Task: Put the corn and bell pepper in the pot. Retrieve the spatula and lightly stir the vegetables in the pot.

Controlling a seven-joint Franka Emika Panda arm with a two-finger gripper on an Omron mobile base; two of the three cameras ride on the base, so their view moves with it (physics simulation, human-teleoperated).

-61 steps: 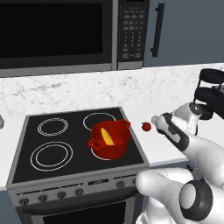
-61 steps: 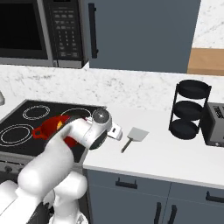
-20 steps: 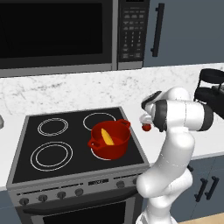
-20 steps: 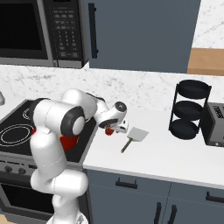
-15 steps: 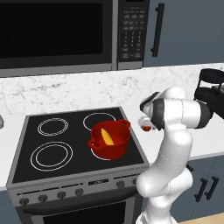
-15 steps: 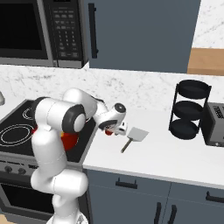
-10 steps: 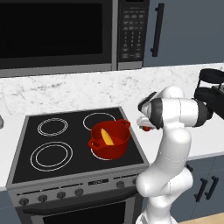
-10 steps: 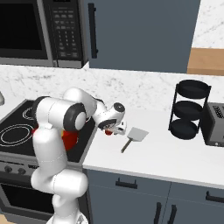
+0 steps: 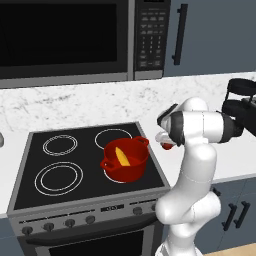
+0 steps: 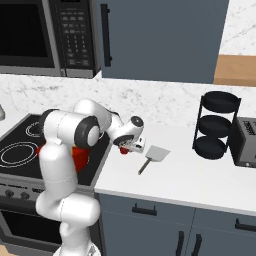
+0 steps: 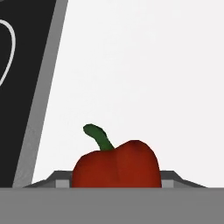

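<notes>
A: Hand view: bell pepper (image 11: 116,164) on counter (image 11: 144,65) betw. the fingertips; gripper (image 10: 131,146) partly closed, grip not certain.
B: Progress?
A: Corn (image 9: 121,156) in pot (image 9: 125,160) on stove (image 9: 60,165); 1 of 2 veg done. Spatula (image 10: 152,157) untouched nearby. Jaws narrower vs 1 s ago.

Pot (image 9: 125,162), red: one, on the stove (image 9: 60,185), front right burner.
Corn (image 9: 121,156), yellow: one, inside the pot.
Bell pepper (image 11: 116,165), red, green stem: one, on the counter (image 10: 200,175) just right of the stove.
Spatula (image 10: 153,157): one, right of the pepper.
Burner rings: four.
Microwave (image 9: 75,37): one, above the stove.
Tiered black rack (image 10: 216,125): one.
Toaster (image 10: 246,142): one, right of the rack.
</notes>
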